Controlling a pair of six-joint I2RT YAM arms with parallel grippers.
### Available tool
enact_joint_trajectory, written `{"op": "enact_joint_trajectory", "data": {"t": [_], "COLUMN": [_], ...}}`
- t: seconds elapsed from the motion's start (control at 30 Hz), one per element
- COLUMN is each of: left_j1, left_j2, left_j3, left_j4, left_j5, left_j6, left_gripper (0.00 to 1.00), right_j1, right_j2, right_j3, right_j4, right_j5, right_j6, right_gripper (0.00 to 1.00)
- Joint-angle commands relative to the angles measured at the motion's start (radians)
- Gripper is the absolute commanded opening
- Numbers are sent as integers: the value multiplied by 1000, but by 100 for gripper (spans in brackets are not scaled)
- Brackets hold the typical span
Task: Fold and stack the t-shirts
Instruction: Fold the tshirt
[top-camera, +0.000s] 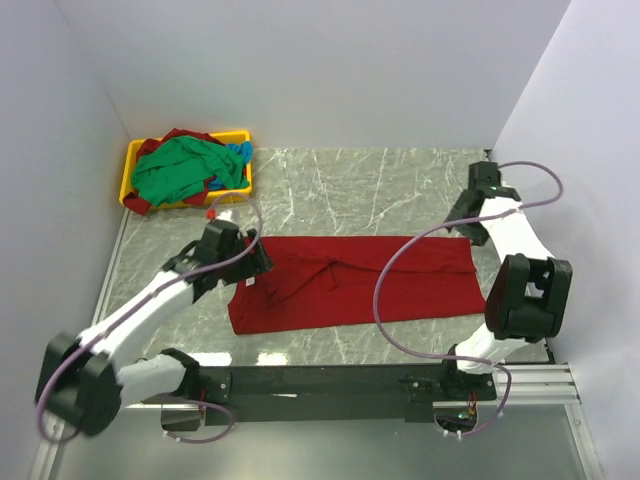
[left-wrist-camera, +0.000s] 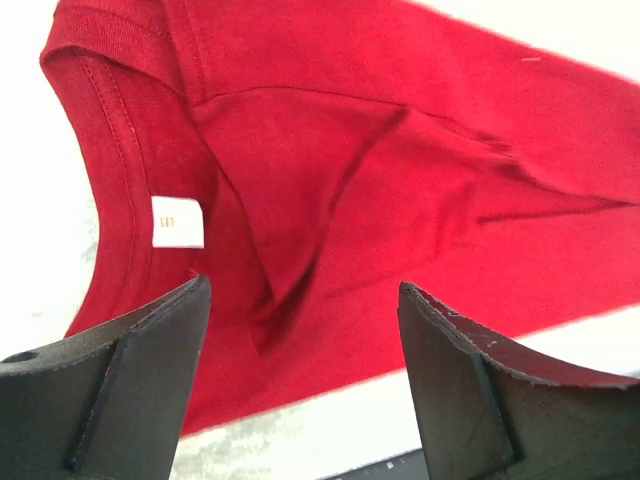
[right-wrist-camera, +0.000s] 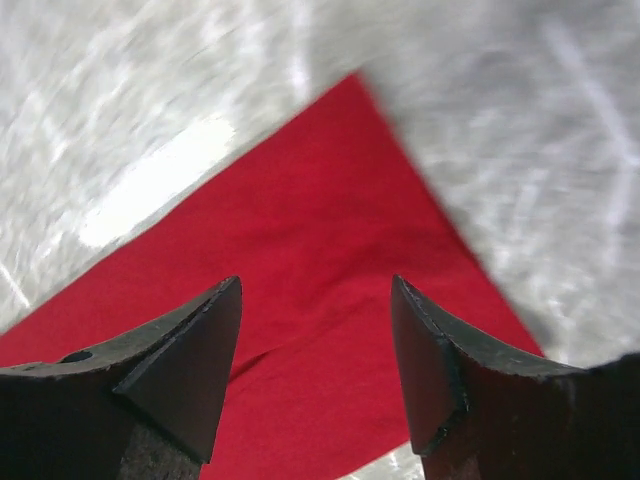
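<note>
A deep red t-shirt (top-camera: 350, 282) lies folded lengthwise into a long band on the marble table. Its white neck label (left-wrist-camera: 177, 221) shows in the left wrist view, near the collar end. My left gripper (top-camera: 254, 262) hovers over that collar end, open and empty, its jaws wide apart (left-wrist-camera: 300, 330). My right gripper (top-camera: 462, 232) is above the shirt's far right corner (right-wrist-camera: 330, 240), open and empty. Green, blue and red shirts (top-camera: 182, 170) are heaped in the yellow tray at the back left.
The yellow plastic tray (top-camera: 132, 160) stands at the back left corner by the wall. White walls close the table on the left, back and right. A black rail (top-camera: 330, 380) with the arm bases runs along the near edge.
</note>
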Motion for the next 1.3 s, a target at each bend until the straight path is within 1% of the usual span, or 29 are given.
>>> {"op": "enact_joint_trajectory", "data": {"t": [0.0,0.03,0.07,0.1,0.17,0.2,0.3,0.37,0.5,0.63,0.77,0.8,0.87,0.93,1.07,1.2,1.27], "left_j1": [-2,-2,-2,-2,-4,-5,-21,-36,-63,-77,-85,-88,-94,-99,-107,-110,-110], "left_j2": [108,175,209,273,333,388,487,531,626,671,696,702,706,708,722,745,754], "left_j3": [106,129,179,202,257,274,336,379,437,471,479,480,480,470,471,471,477], "left_j4": [91,106,128,143,186,198,220,217,174,130,81,70,62,73,97,136,140], "left_j5": [-10,-7,-4,28,63,95,131,152,159,131,64,27,8,14,33,62,80], "left_j6": [7,16,31,41,65,73,114,137,151,142,99,94,94,99,105,102,93], "left_gripper": [81,82,82,82,81,81,80,80,77,73,72,72,72,72,69,63,61], "right_j1": [76,85,94,95,91,91,91,91,90,91,91,91,90,90,90,90,90], "right_j2": [51,60,80,89,120,124,127,117,105,86,71,68,66,65,63,57,51], "right_j3": [25,20,3,-7,-47,-61,-121,-147,-149,-159,-176,-178,-179,-181,-173,-178,-184], "right_j4": [31,34,37,40,45,54,79,88,79,82,85,85,85,85,79,80,80], "right_j5": [-24,-30,-38,-67,-90,-105,-165,-182,-164,-170,-170,-167,-164,-165,-165,-171,-170], "right_j6": [-11,-10,2,13,38,45,73,75,65,68,67,67,65,64,62,64,65], "right_gripper": [68,68,68,68,68,68,67,67,67,67,67,67,67,67,67,67,67]}}
